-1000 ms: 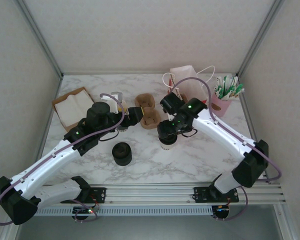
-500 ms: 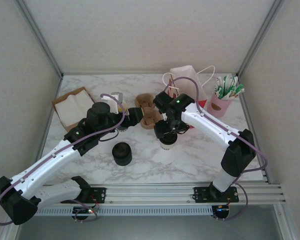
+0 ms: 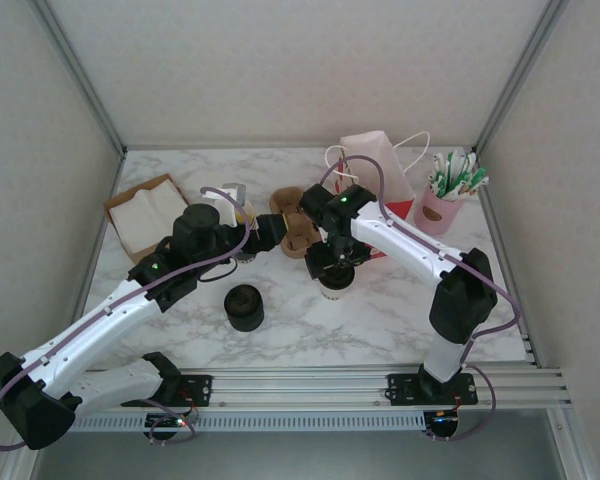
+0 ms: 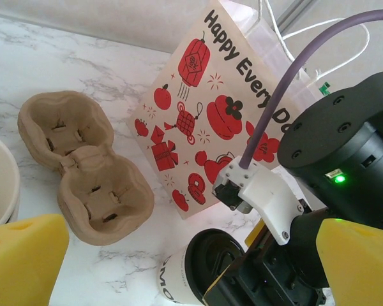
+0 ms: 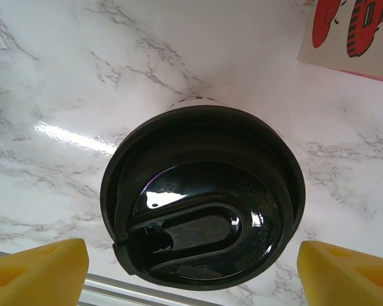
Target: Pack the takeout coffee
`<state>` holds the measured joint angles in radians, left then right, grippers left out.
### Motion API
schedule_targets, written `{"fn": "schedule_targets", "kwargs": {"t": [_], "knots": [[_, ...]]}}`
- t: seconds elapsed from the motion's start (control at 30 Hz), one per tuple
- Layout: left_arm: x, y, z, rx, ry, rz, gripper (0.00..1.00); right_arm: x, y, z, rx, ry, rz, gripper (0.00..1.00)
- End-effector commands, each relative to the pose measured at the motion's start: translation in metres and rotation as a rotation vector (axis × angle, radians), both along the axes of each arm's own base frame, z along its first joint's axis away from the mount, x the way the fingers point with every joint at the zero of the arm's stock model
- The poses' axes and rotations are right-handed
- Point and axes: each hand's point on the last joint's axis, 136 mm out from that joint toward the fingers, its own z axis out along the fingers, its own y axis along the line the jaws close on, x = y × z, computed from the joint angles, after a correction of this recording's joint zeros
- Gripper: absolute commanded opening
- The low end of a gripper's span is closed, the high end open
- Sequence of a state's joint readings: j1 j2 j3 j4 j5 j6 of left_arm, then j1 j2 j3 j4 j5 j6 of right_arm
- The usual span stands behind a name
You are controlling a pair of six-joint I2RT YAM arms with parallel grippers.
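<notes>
The takeout coffee (image 3: 335, 287), a cream-white cup with a black lid (image 5: 201, 197), stands upright on the marble table in front of the red-and-white bag (image 3: 375, 168). My right gripper (image 3: 335, 258) hangs straight above it, open, its yellow pads (image 5: 38, 271) standing either side of the lid without touching it. My left gripper (image 3: 267, 233) is open with nothing in it, beside the brown cup carrier (image 3: 295, 230). In the left wrist view the coffee (image 4: 179, 277) sits low between the yellow fingertips (image 4: 22, 255), partly covered by the right gripper's black body (image 4: 345, 159); the bag (image 4: 210, 108) leans behind it.
A brown two-cup carrier (image 4: 83, 166) lies left of the bag. A black lid stack (image 3: 244, 306) stands near the front, lidless cups (image 3: 230, 198) and a napkin tray (image 3: 145, 215) at the left, a pink holder of sachets (image 3: 447, 200) at the right.
The right arm's elbow has swung left and its gripper has shifted slightly left over the coffee. The cup and the left arm have stayed put.
</notes>
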<state>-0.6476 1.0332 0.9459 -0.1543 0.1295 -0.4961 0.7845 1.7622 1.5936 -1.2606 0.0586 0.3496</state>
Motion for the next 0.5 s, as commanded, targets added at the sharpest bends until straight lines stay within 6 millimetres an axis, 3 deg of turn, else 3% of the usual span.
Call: {"fn": "schedule_targets", "kwargs": {"t": [0.0,0.47], "knots": [[-0.0006,0.0016,0.0017,0.006,-0.028,0.002,1.0,-0.0046,0.0021,0.0008,-0.021,0.024,0.031,0.85],[0.0005,-0.0019,0.0013,0.0,-0.027,-0.009,1.0,-0.0029,0.0016,-0.0071,-0.046,0.034,0.037,0.85]]}}
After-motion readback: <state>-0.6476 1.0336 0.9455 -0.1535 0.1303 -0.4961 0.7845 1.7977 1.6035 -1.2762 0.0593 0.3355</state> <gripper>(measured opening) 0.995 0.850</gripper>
